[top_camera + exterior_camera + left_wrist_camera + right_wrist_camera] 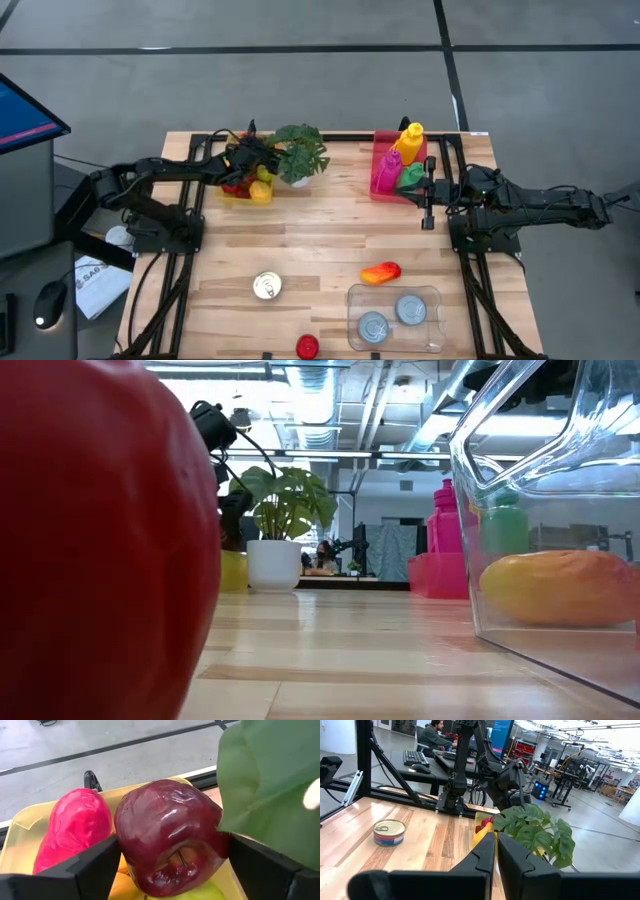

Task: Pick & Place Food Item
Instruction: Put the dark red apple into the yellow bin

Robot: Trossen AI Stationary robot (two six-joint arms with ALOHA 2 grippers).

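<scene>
Wooden table (320, 250) (tin (266, 286) label unreadable)

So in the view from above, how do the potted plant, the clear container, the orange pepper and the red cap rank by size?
Largest to smallest as they look from above:
1. Clear container
2. Potted plant, somewhat smaller in spread
3. Orange pepper
4. Red cap, though cut off at the picture's edge, so its rank below the pepper is unsure.

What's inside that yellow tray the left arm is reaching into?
The yellow tray holds a dark red apple between the left gripper's fingers, a pink fruit and yellow-green pieces below. Whatever lies under them is covered.
</scene>
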